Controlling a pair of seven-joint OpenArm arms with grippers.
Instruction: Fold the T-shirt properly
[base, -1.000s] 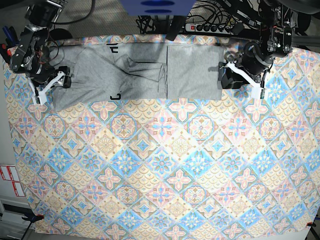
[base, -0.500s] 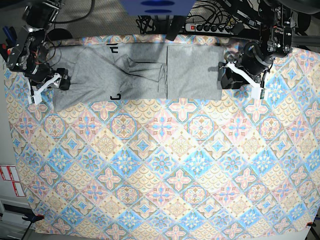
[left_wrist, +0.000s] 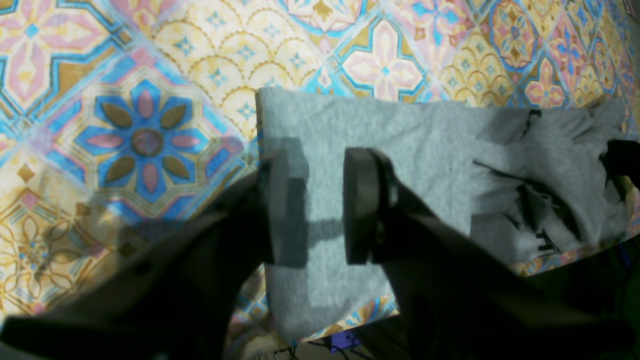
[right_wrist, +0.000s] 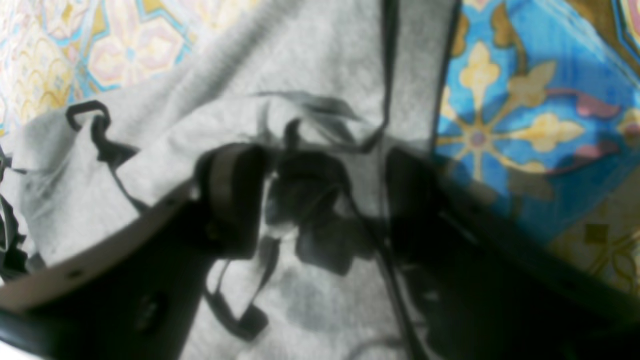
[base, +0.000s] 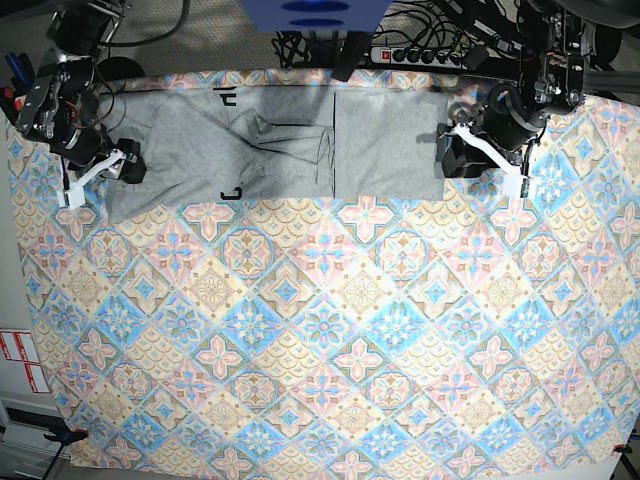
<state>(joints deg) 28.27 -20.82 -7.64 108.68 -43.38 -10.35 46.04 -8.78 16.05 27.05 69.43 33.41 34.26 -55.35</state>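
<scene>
The grey T-shirt (base: 280, 145) lies folded into a long band along the table's far edge, with black lettering (base: 228, 100) showing near its middle. My left gripper (base: 448, 156) sits at the band's right end; in the left wrist view it (left_wrist: 320, 205) stands open just above the flat grey cloth (left_wrist: 425, 150), nothing between its fingers. My right gripper (base: 127, 167) is at the band's left end. Its jaws (right_wrist: 320, 200) are open wide over wrinkled fabric (right_wrist: 310, 65) beside the shirt's edge, with dark shadow between them.
The pastel diamond-patterned tablecloth (base: 320, 330) covers the whole table. A power strip (base: 420, 55) and cables lie behind the far edge. Both arm bases stand at the back corners. Red and white labels (base: 20, 360) sit off the table's left side.
The right gripper has shifted slightly left along the shirt's left end and its jaws have narrowed a little. The left arm and the shirt have not moved.
</scene>
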